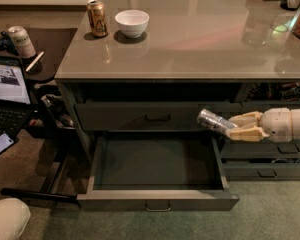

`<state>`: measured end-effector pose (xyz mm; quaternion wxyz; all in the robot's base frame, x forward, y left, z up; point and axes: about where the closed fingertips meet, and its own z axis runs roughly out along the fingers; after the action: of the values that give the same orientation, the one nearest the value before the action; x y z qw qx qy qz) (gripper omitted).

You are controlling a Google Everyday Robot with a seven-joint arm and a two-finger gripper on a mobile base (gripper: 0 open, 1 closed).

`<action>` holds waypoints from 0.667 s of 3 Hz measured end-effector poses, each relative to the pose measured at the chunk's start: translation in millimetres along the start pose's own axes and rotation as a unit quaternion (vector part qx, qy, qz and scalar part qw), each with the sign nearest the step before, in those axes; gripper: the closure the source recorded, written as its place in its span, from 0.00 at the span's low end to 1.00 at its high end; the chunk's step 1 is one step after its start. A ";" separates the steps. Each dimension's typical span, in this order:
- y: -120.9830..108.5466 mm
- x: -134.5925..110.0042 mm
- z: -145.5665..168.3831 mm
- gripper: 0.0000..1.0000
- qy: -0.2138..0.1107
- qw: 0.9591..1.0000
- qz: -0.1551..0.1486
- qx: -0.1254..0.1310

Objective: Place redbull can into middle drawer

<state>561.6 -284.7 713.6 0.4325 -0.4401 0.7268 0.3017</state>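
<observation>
Over the open middle drawer [190,202], the redbull can [213,120] was held.
The gripper [235,127], extended level from the right above the drawer's right rear corner, was clamped on the tilted can; a white bowl [132,22] was seen beyond.

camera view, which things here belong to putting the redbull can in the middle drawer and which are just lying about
Part of the job:
redbull can, held tilted in the gripper, right of centre
middle drawer, pulled open below it

Lying about:
gold-brown can and white bowl on the countertop
pale can with red rim and laptop, far left
</observation>
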 end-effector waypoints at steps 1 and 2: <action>-9.4 33.9 28.0 1.00 0.015 1.000 0.004 -0.005; -21.9 75.2 65.5 1.00 0.016 1.000 0.024 0.010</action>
<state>587.1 -268.9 616.0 0.4177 -0.4233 0.7468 0.2978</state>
